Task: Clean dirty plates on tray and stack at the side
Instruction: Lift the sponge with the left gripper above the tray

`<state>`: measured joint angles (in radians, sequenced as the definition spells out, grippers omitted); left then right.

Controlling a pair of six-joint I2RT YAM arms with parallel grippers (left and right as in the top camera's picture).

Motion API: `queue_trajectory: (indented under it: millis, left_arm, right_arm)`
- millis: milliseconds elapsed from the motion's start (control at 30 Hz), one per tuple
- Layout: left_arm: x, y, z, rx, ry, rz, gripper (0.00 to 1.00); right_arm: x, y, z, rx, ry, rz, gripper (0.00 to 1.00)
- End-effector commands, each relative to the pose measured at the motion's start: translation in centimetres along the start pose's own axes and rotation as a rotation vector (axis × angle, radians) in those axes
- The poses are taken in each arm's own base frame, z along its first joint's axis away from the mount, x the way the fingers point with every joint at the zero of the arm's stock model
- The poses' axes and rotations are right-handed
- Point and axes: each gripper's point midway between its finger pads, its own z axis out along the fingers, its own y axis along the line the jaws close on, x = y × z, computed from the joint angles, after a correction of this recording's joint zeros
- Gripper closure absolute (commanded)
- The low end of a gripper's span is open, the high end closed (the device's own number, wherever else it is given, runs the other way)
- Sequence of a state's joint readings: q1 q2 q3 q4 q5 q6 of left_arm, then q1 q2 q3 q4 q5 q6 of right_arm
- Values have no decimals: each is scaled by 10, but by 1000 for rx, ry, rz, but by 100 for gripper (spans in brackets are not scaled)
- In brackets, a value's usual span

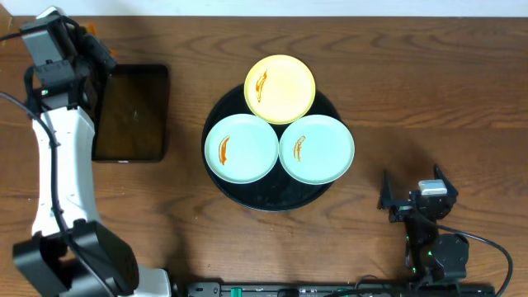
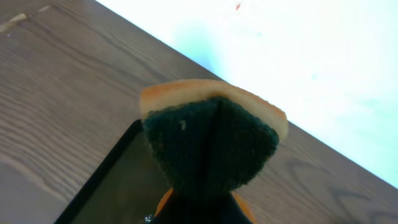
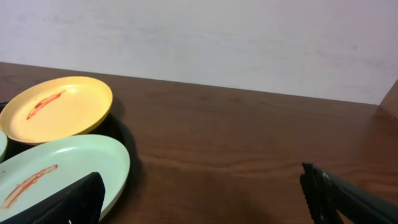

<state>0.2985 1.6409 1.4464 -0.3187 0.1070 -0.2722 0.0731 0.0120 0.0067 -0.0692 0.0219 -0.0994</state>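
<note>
Overhead, the wooden counter (image 1: 429,74) carries the round black tray (image 1: 247,196) at centre, with the yellow plate (image 1: 280,88) farthest and the left mint plate (image 1: 241,148) and right mint plate (image 1: 317,148) side by side nearer. Each plate's sauce smear (image 1: 262,82) has its long axis running roughly near-to-far. The left pincer (image 1: 87,49), over the rectangular tray (image 1: 132,111), clamps a folded sponge (image 2: 211,143), while the right pincer (image 3: 199,208) gapes wide and empty.

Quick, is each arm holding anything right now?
Left end effector: closed on a sponge.
Right end effector: open, holding nothing.
</note>
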Motion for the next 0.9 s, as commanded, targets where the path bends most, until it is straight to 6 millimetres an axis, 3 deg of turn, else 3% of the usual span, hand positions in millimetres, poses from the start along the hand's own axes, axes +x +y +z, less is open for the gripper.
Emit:
queue_trajectory:
  millis: [0, 133, 200, 300, 400, 533, 633, 767, 867]
  left_arm:
    - [45, 17, 39, -27, 121, 15, 93]
    - [97, 26, 72, 2, 274, -9, 93]
    - [99, 13, 72, 97, 295, -26, 93]
    - [83, -12, 63, 264, 264, -39, 93]
    - [51, -23, 41, 388, 189, -41, 93]
    - [9, -8, 8, 388, 70, -41, 93]
    - [0, 1, -4, 382, 51, -53, 93]
    - [21, -2, -1, 420, 130, -81, 93]
    - [60, -1, 17, 415, 216, -88, 93]
  right_arm:
    - [0, -1, 0, 5, 0, -6, 1]
    - [0, -1, 0, 5, 0, -6, 1]
    - [0, -1, 0, 5, 0, -6, 1]
    - [0, -1, 0, 5, 0, -6, 1]
    - [0, -1, 0, 5, 0, -6, 1]
    - [0, -1, 0, 5, 0, -6, 1]
    - [0, -1, 0, 5, 0, -6, 1]
    - [0, -1, 0, 5, 0, -6, 1]
    - [0, -1, 0, 5, 0, -6, 1]
